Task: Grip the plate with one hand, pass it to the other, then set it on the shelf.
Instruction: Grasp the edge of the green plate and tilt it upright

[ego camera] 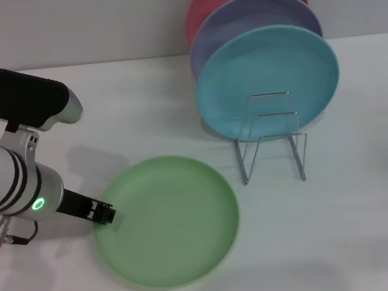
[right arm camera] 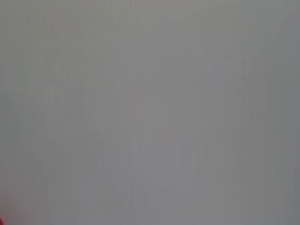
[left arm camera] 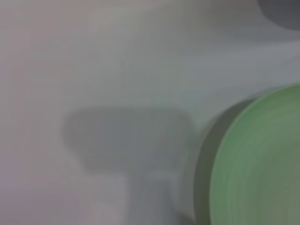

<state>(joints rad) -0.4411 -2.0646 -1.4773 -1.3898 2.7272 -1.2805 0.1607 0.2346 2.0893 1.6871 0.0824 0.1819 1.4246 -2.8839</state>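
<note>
Left end effector [ego camera: 102, 213], reaching low from the robot's left, meets the rim of the green plate [ego camera: 167, 221] lying flat on the table [ego camera: 355, 226]; finger state unclear.

No readable text, labels, brands, numbers or signs in any view; surfaces plain, nothing printed visible.

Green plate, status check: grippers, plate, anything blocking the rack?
Left gripper at green plate's left rim, grip unconfirmed. Right gripper out of view. Plate flat on table. Wire rack front slots free; turquoise plate and others stand behind.
</note>
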